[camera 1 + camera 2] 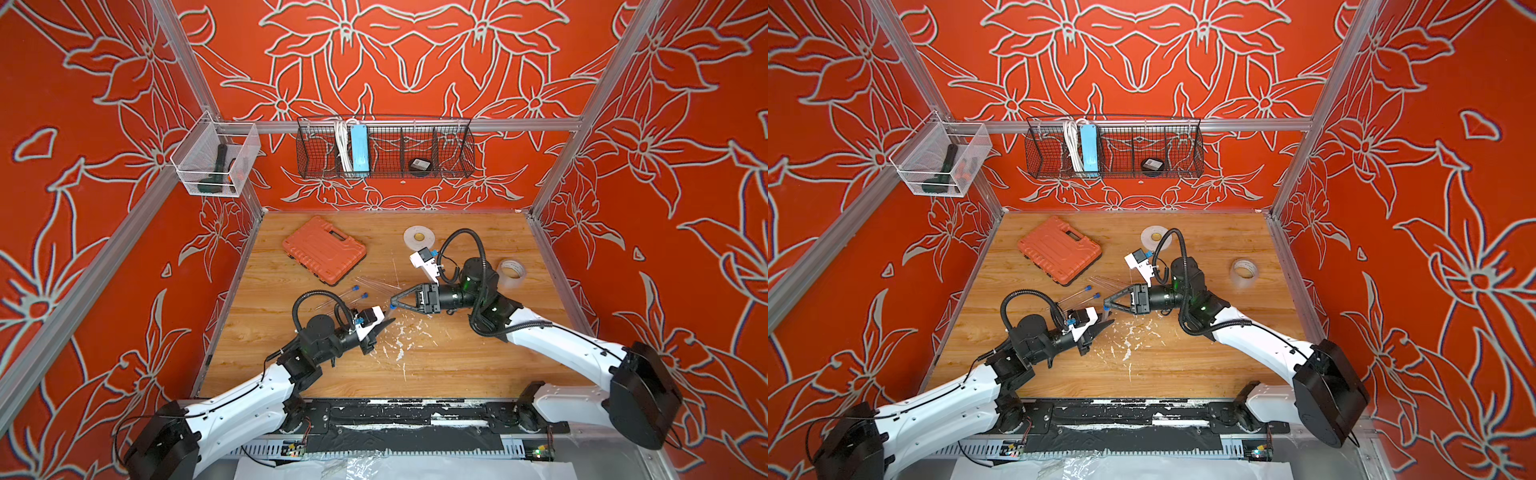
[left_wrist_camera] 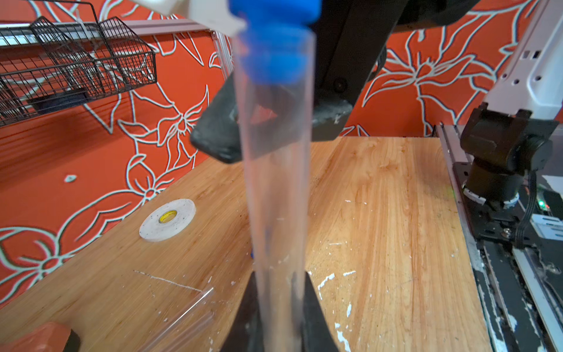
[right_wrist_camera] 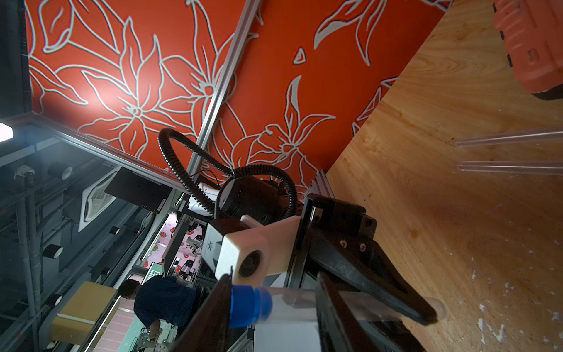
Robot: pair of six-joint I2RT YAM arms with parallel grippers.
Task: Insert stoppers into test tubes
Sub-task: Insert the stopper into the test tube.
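Blue plastic stopper sits in the mouth of a clear, slim test tube, which is held in the air above the middle of the wooden table. The left gripper is clenched on this tube close to its rounded closed end, which pokes out just past one of its fingers. In both top views the left gripper points right and far, almost tip to tip with the right gripper.

The right gripper reaches in from the right. Its jaws stand partly apart about the stoppered end. In the right wrist view one of its fingers lies against the stopper's cap, but I cannot tell whether the jaws grasp anything.

Two stoppered tubes lie on the table just left of the gripper tips, on the near side of a ribbed orange plastic tool case. Bare open tubes lie side by side just right of the case's near corner, beyond the right gripper.

A flat white tape roll lies at the far middle of the table, and a translucent tape roll lies to the right. White paint flecks mark the wood nearer the front.
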